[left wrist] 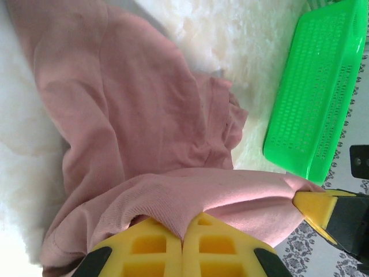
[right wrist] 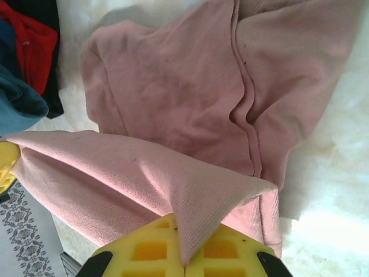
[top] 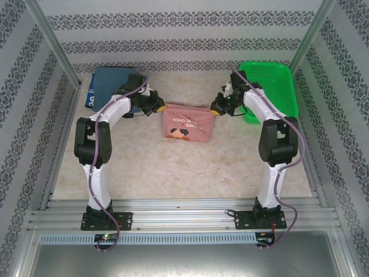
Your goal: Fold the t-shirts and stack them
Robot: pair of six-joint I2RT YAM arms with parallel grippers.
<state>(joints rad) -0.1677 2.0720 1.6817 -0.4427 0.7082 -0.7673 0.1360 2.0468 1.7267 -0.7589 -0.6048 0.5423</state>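
A: While the pink t-shirt (top: 185, 122) is stretched between the two arms, what is the condition of the left hand (left wrist: 183, 245)?
B: Fully closed. Its yellow pads meet, with a fold of the pink cloth pinched between them. In the overhead view this grip is at the shirt's upper left corner.
A: And the right hand (right wrist: 184, 254)?
B: Same condition. The pads are pressed together, with a ribbed edge of the same shirt clamped between them, at the upper right corner.
A: Location of the shirt?
B: Middle of the counter (top: 184, 173), toward the far side. The top edge runs from one hand to the other. The rest of the cloth lies loosely creased on the counter below, with the pixel print facing the overhead camera.
A: Other shirts?
B: A blue-grey t-shirt (top: 109, 86) lies in the far left corner, behind the left arm. The right wrist view shows a red t-shirt (right wrist: 31, 43) and a dark t-shirt (right wrist: 40, 8) against it.
A: Remaining items?
B: A green mesh basket (top: 271, 81) stands in the far right corner, behind the right arm and apart from the pink t-shirt
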